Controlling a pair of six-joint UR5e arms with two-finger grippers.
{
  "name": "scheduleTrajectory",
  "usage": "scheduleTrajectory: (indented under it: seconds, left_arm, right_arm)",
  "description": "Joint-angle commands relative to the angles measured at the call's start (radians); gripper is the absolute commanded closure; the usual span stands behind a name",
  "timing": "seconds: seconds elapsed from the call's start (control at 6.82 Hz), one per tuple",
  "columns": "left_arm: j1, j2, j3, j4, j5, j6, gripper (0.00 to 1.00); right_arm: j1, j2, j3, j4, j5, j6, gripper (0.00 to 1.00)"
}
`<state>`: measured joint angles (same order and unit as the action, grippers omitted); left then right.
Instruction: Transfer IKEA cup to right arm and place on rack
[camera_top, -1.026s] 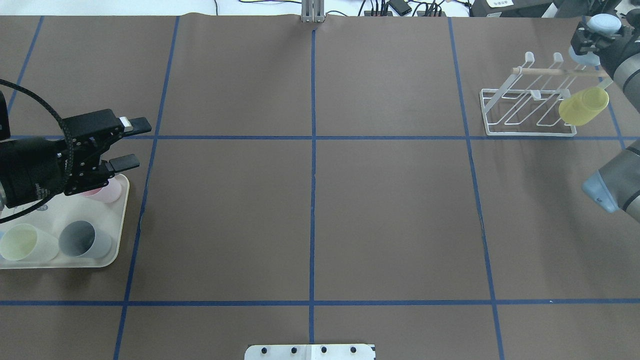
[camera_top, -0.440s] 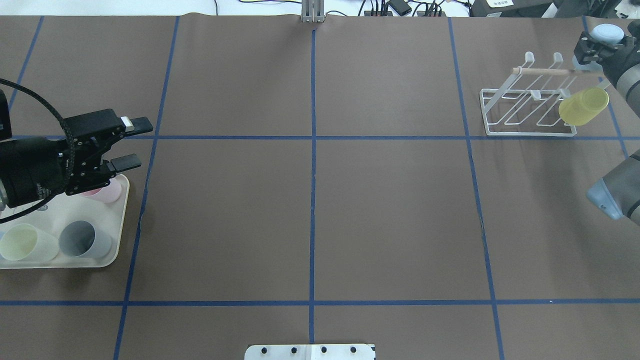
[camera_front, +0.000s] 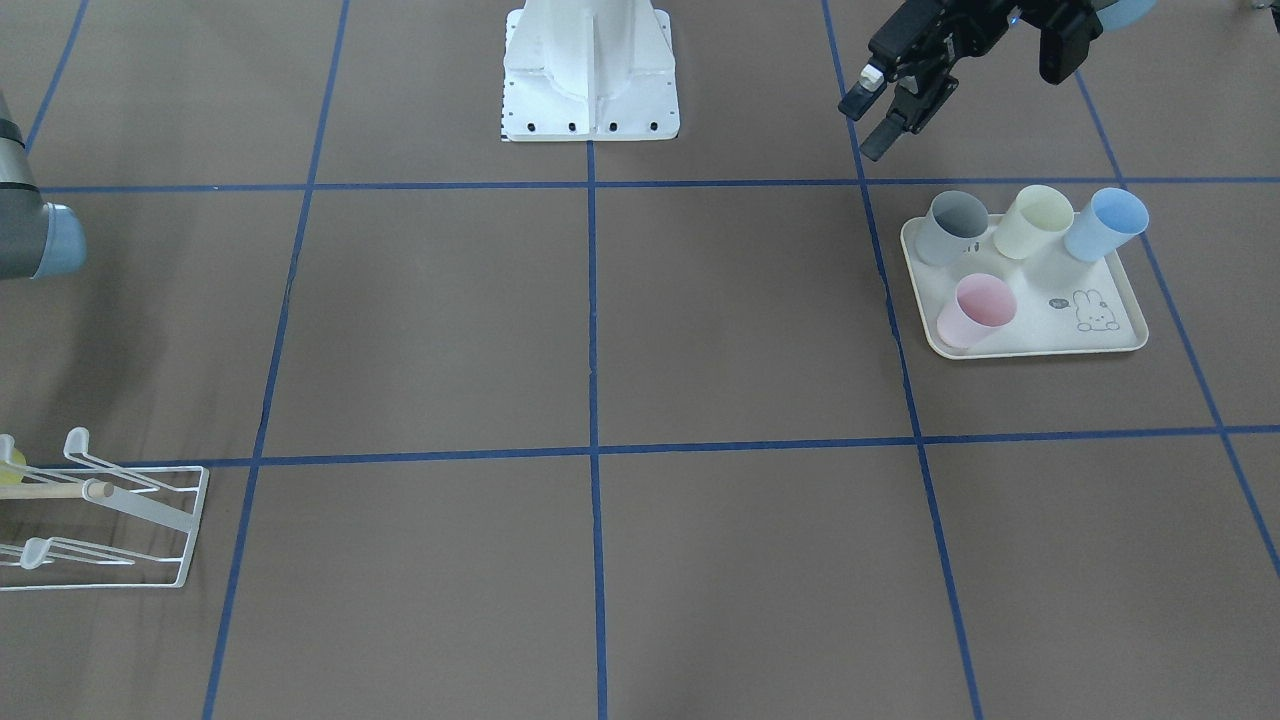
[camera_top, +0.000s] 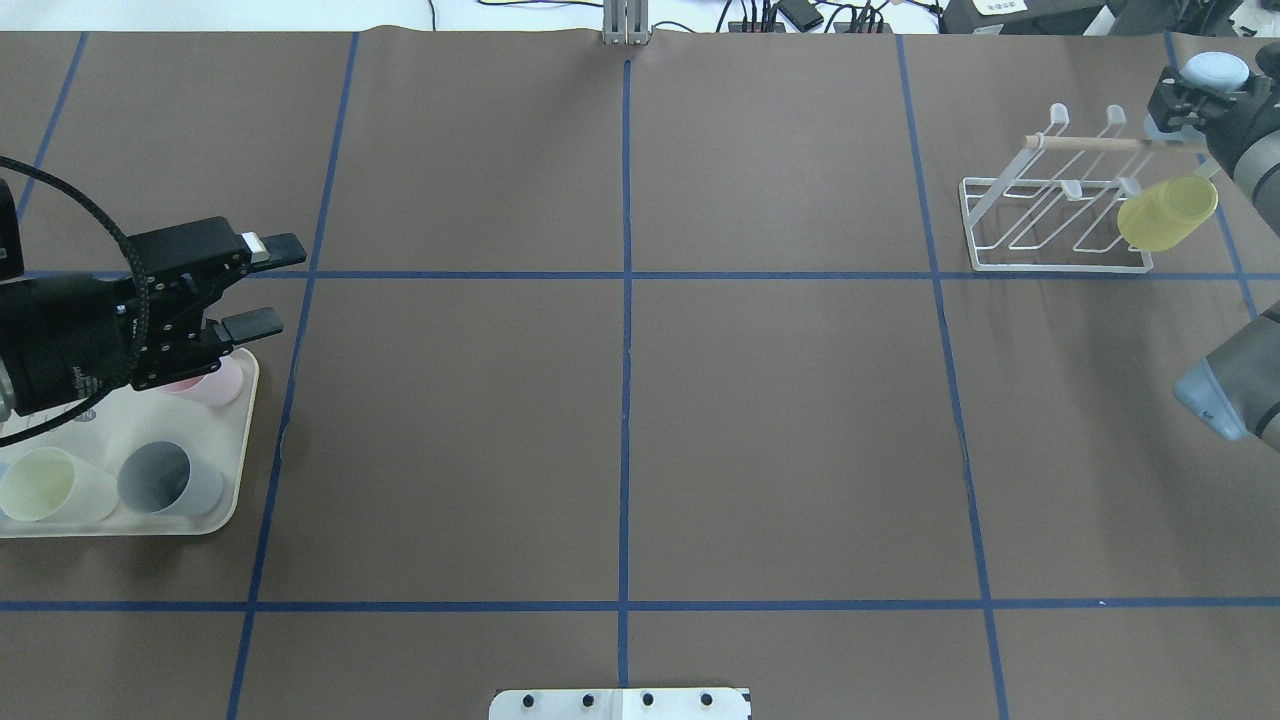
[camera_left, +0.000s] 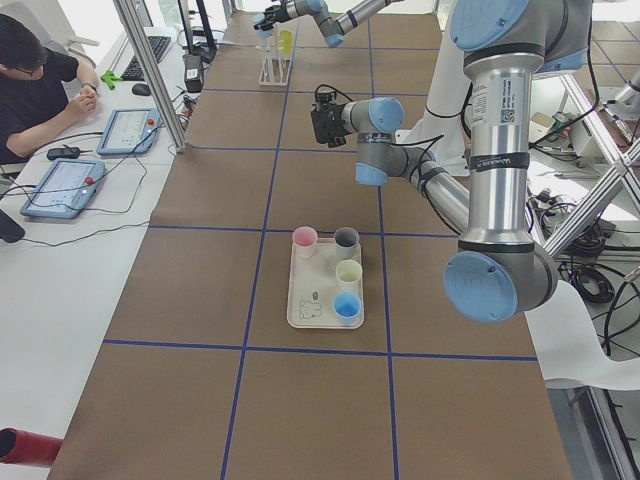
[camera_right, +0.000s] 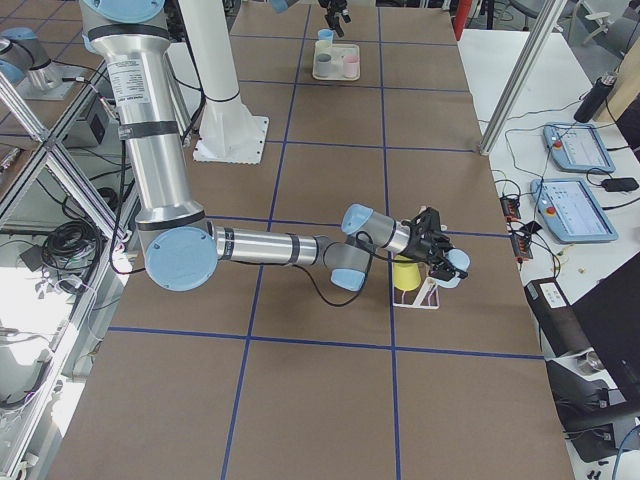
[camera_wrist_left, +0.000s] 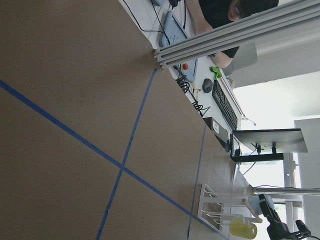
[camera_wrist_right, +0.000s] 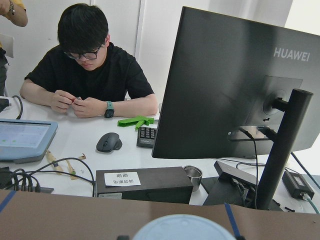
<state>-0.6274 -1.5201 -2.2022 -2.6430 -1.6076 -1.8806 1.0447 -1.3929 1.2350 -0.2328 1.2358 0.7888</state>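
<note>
Shows a brown table gridded in blue tape, viewed from above and behind a two-armed robot. At far right, holds a pale blue cup clenched in the right gripper, closed base upward, just beside the right end of the wooden dowel on the white wire rack. Compared with a second ago, places cup and gripper slightly nearer the robot and closer to the dowel's end (a small drift, most of it early in that second), with the right arm's elbow drawn further toward the table edge. Suggests a handover already finished and the placing step in its final approach; does not yet show the cup seated on a prong. Keeps a yellow cup tilted on the rack's right side, unmoved. At far left, leaves the left gripper empty, fingers spread apart, hovering over the corner of the cream tray by the pink cup, almost exactly as before. Probably means nothing left for that arm but waiting.
</note>
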Motion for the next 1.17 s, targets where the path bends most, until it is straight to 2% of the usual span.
scheduleTrajectory:
  seconds: [0.0, 0.29, 0.44, 0.59, 0.73, 0.88, 1.03]
  left_arm:
    - [0.0, 0.001, -0.001, 0.0, 0.0, 0.0, 0.0]
    - [-0.002, 0.005, -0.002, 0.0, -0.003, 0.0, 0.0]
    - [-0.005, 0.009, 0.001, 0.002, -0.038, 0.002, 0.0]
    - [-0.047, 0.039, -0.004, 0.002, -0.102, 0.084, 0.0]
    - [-0.113, 0.102, -0.001, 0.014, -0.209, 0.189, 0.0]
    - [-0.189, 0.124, 0.002, 0.075, -0.307, 0.304, 0.0]
    - [-0.231, 0.15, 0.007, 0.133, -0.372, 0.443, 0.0]
  right_arm:
    - [0.0, -0.001, 0.0, 0.001, 0.004, 0.0, 0.0]
    - [0.001, 0.003, 0.009, 0.018, 0.031, 0.003, 0.0]
    - [0.036, 0.003, 0.03, 0.02, 0.101, 0.001, 0.0]
    - [0.111, 0.002, 0.079, 0.003, 0.24, 0.0, 0.0]
    - [0.221, 0.003, 0.133, -0.072, 0.439, 0.0, 0.0]
    - [0.31, 0.015, 0.205, -0.174, 0.6, -0.002, 0.0]
    - [0.357, 0.018, 0.33, -0.324, 0.702, -0.002, 0.0]
